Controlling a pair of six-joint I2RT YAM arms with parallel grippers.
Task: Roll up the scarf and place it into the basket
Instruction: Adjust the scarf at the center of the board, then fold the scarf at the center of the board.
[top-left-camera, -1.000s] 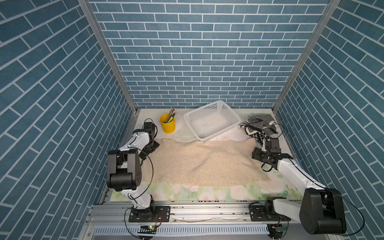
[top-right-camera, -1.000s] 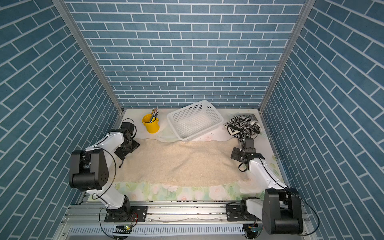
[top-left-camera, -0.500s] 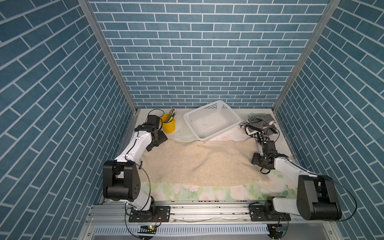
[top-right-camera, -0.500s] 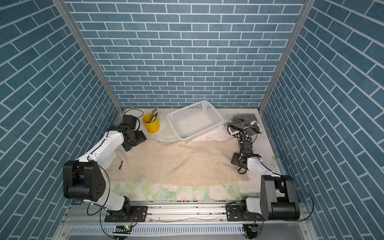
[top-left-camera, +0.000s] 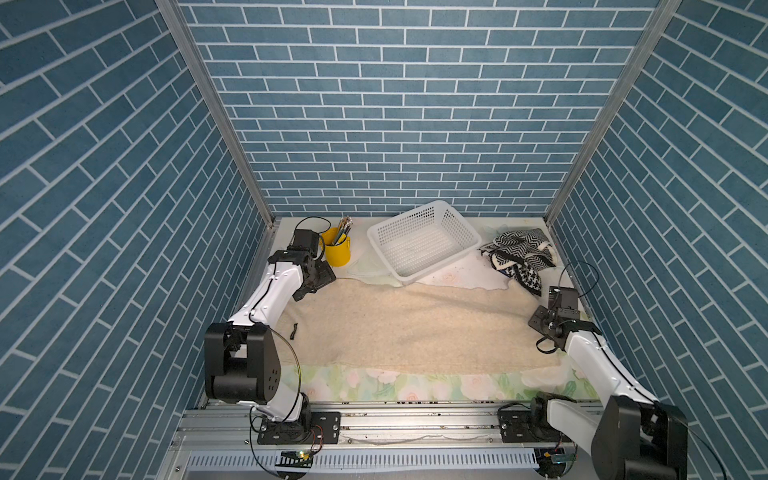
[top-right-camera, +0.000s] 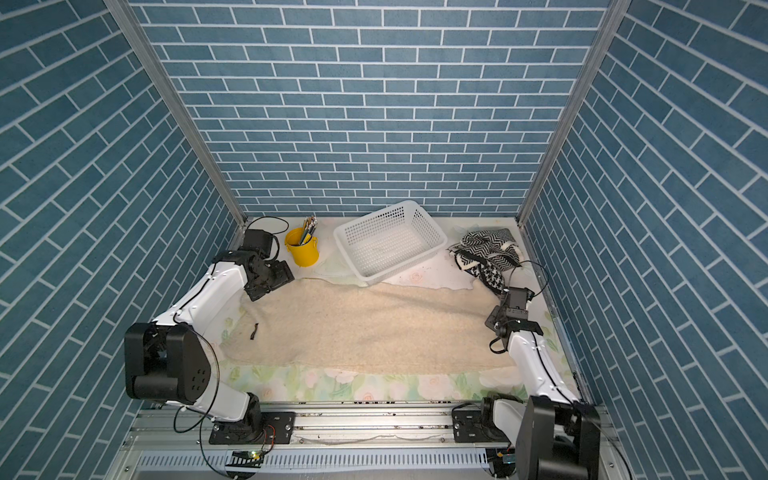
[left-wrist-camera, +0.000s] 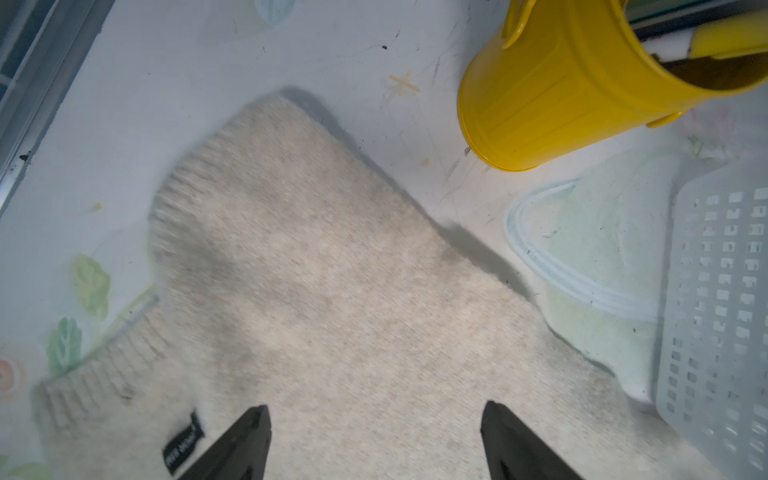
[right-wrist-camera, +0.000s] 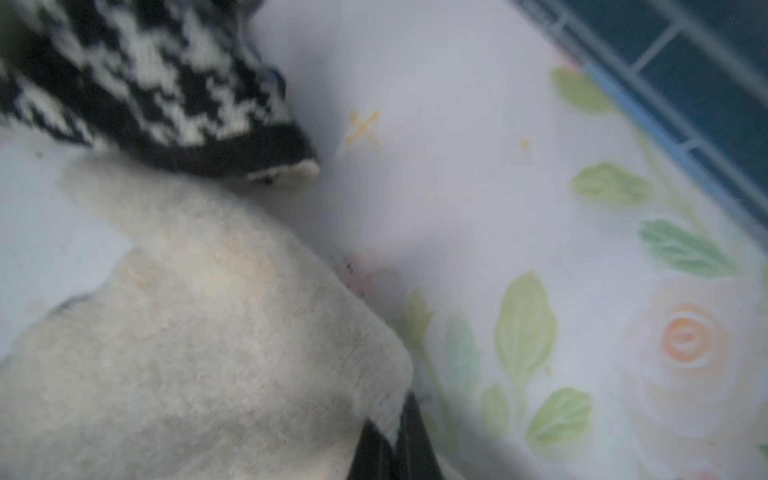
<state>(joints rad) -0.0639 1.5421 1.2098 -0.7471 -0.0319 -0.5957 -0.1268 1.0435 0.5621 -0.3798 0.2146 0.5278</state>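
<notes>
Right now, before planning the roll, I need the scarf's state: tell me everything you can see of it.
The scarf is a cream, fuzzy knit with a ribbed end and a small black label, spread flat across the floral mat, unrolled. The right hand pinches its right end; the open left hand hovers over its left end.

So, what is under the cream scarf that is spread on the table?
The floral table cover shows around the edges of the cream scarf, so it runs beneath it. Whether anything else lies under the scarf cannot be seen, because the fabric covers it.
</notes>
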